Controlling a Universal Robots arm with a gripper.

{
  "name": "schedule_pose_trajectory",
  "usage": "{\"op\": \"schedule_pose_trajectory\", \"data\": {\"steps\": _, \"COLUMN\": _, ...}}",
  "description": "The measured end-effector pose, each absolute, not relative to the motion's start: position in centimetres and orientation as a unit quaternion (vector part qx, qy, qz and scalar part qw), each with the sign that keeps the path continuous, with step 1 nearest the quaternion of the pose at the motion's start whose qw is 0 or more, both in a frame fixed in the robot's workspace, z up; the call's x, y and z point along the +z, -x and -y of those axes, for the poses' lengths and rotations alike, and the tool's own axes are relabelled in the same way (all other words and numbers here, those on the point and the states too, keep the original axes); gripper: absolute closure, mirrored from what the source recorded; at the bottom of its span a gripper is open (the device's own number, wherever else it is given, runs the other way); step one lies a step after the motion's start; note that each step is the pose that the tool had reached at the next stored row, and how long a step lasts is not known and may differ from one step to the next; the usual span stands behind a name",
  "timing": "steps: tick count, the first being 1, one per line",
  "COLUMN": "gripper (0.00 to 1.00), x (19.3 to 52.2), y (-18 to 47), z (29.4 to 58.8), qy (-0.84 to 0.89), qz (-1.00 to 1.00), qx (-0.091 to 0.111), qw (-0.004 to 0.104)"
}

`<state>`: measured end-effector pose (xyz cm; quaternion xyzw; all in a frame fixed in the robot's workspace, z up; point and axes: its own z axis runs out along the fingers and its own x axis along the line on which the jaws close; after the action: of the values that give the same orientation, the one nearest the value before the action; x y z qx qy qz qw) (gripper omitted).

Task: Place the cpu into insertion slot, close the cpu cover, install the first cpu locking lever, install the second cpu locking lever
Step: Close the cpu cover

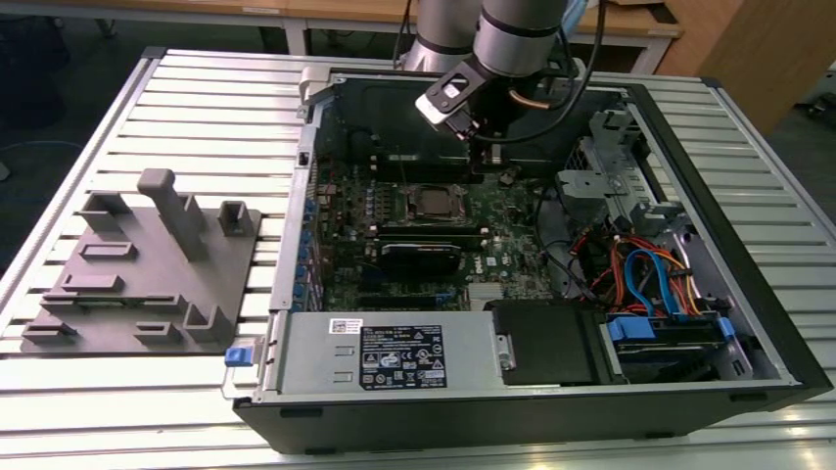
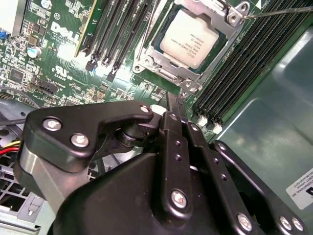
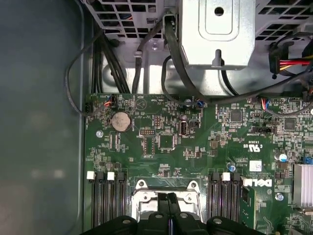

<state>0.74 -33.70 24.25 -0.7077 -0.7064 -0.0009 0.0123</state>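
cpu (image 2: 188, 39) in insertion slot (image 2: 164, 73)

The gripper (image 3: 169, 198) hides part of the insertion slot (image 3: 143, 197) in the first wrist view — edge-cropped too.

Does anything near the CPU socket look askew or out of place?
Only one thing: a thin lever juts out beside the cover, apparently unlatched. The cpu sits flat and square.

Beside the insertion slot (image 2: 166, 73), long black slots (image 2: 120, 29) crowd two sides.
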Motion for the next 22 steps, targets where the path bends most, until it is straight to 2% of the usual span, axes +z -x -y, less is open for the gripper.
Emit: {"op": "schedule_pose_trajectory", "data": {"steps": 22, "gripper": 0.90, "x": 21.8, "y": 4.4, "z": 33.7, "qy": 0.692, "qz": 0.721, "qx": -0.002, "qw": 0.014}}
